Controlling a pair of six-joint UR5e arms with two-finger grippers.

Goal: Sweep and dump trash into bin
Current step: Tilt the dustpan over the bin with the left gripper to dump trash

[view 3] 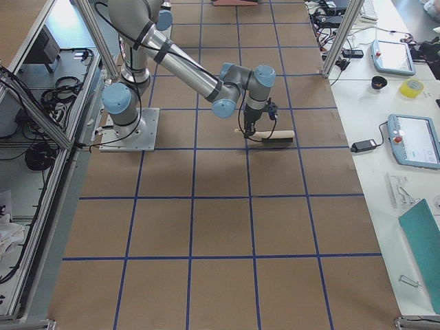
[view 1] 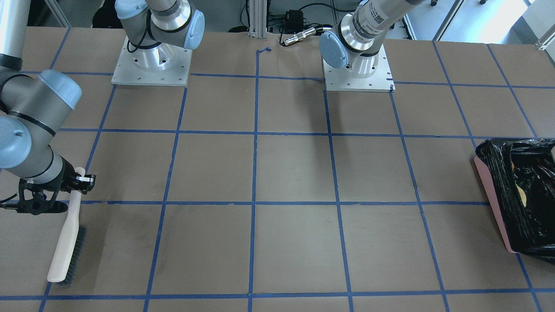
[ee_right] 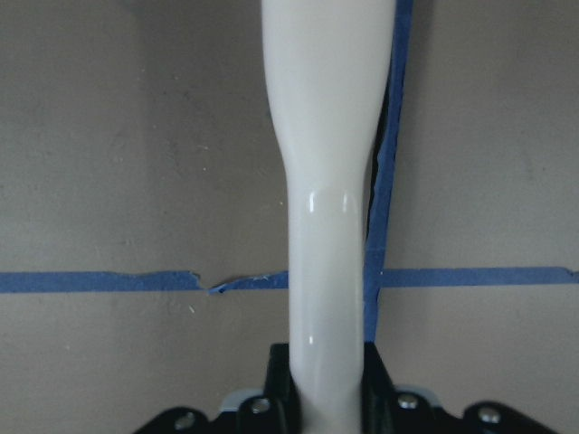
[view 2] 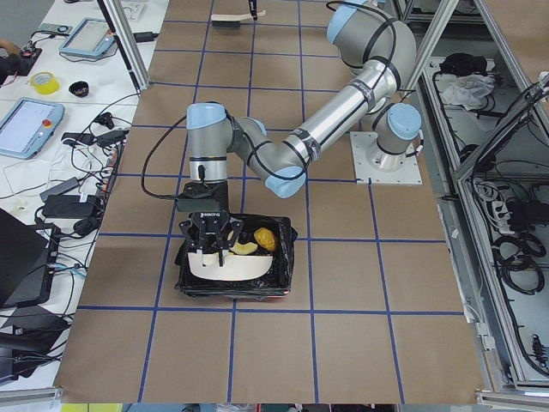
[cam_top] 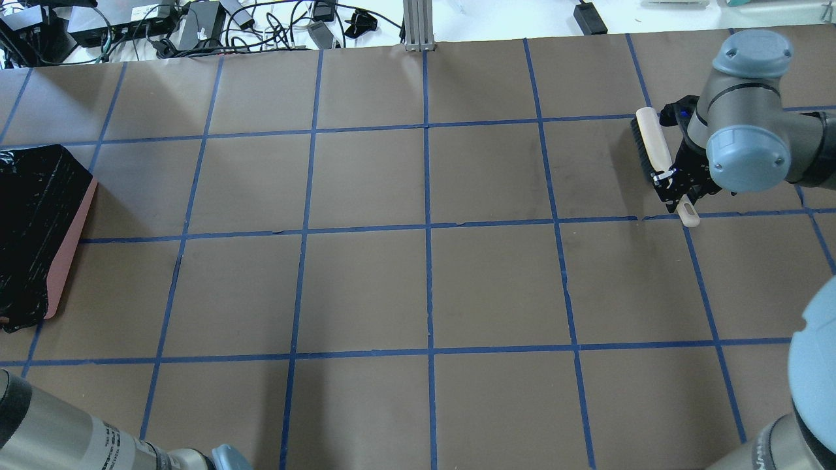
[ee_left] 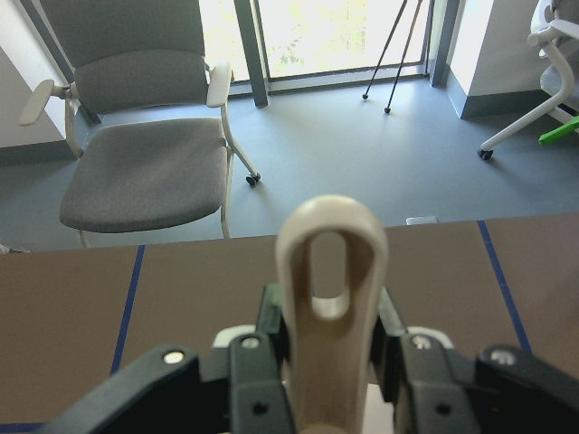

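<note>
The bin [view 2: 236,290], pink-sided [view 1: 492,197] with a black bag, stands at the table's left end and also shows in the overhead view [cam_top: 68,248]. My left gripper [view 2: 210,245] is shut on the looped handle [ee_left: 332,271] of a beige dustpan [view 2: 225,266], which is tilted down into the bin. Two yellow trash pieces [view 2: 267,239] lie inside the bin beside the pan; a third piece is hidden. My right gripper [view 1: 80,179] is shut on the handle of a brush [view 1: 65,247] that rests on the table at the far right end [cam_top: 653,147].
The brown table [view 1: 295,173] carries a blue tape grid. The two arm bases [view 1: 151,65] are bolted at the robot's edge. Cables and power boxes [cam_top: 196,23] lie beyond the far edge.
</note>
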